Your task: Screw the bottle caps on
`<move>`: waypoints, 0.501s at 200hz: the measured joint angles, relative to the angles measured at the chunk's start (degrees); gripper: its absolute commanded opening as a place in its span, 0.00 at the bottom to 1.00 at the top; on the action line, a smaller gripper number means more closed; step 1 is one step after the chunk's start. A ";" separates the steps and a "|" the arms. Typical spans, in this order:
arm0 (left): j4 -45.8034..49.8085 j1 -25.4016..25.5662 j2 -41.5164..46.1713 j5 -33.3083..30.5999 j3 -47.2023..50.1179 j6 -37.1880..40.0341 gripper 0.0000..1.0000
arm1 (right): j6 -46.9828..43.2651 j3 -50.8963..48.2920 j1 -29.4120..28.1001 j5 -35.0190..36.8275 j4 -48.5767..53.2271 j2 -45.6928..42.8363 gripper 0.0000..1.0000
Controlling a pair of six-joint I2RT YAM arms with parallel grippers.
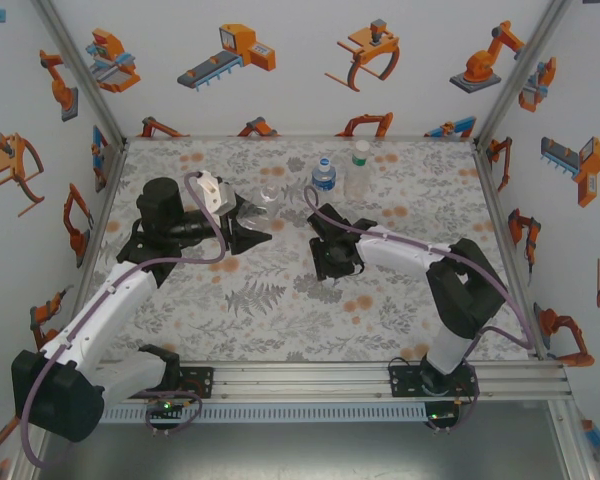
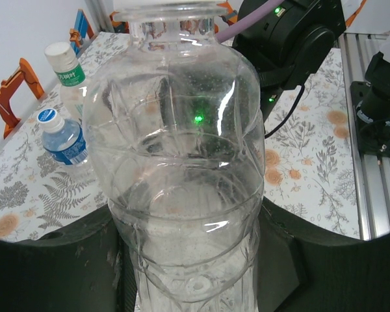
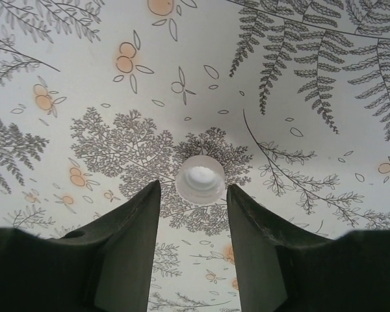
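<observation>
Between the right tool's [image 3: 194,188] parted tips, a white cap [image 3: 200,179]

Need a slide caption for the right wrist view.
Open right hand poised over a white bottle cap lying on the fern-patterned mat.

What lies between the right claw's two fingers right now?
The white bottle cap lies on the patterned mat, level with the tips of the open right claw. This shows in the right wrist view.
</observation>
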State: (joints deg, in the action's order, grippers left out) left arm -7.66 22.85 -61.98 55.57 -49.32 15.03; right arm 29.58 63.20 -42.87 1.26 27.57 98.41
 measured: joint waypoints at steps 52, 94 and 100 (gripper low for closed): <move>0.02 0.00 0.00 -0.31 0.00 0.09 0.00 | 0.55 0.09 0.00 -0.83 0.02 -0.02 0.43; 0.83 0.00 0.00 -0.44 0.00 0.11 0.00 | 0.63 0.09 0.00 -0.83 0.02 0.26 0.44; 0.92 0.00 0.00 -0.46 0.00 0.11 0.00 | 0.63 0.09 0.00 -0.85 0.02 0.33 0.44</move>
State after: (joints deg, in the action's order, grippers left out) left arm -6.74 22.85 -61.98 55.11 -49.32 15.14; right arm 30.22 63.29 -42.87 0.40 27.59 98.74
